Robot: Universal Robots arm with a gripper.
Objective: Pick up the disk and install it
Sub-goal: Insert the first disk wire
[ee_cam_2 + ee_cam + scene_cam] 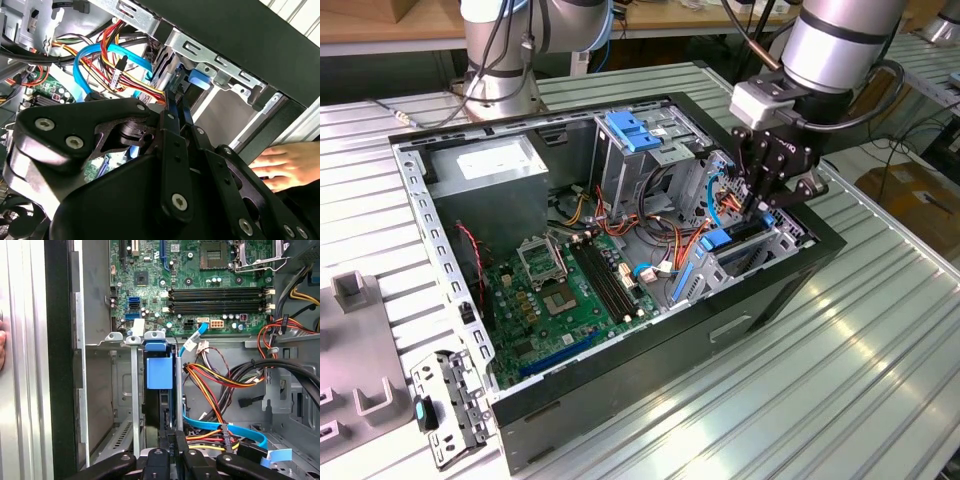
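The disk (165,405) stands on edge in the drive cage w/ its blue rail tab (159,367) up, centre-low in the first wrist view; in the exterior view it sits right of centre, in the case's front bay (740,240). Claw (172,442) is nearly closed, fingers (182,442) at the disk's thin edge at bottom centre; in the second wrist view the claw (175,107) tips meet the blue rail (200,80) upper centre. Orange/yellow power cables & a blue data cable (225,427) lie just beside. Motherboard (570,290) centre-left in the exterior view. A person's hand (287,165) rests at the second wrist view's right edge. PC case (650,360) sits on the ribbed bench (820,380).
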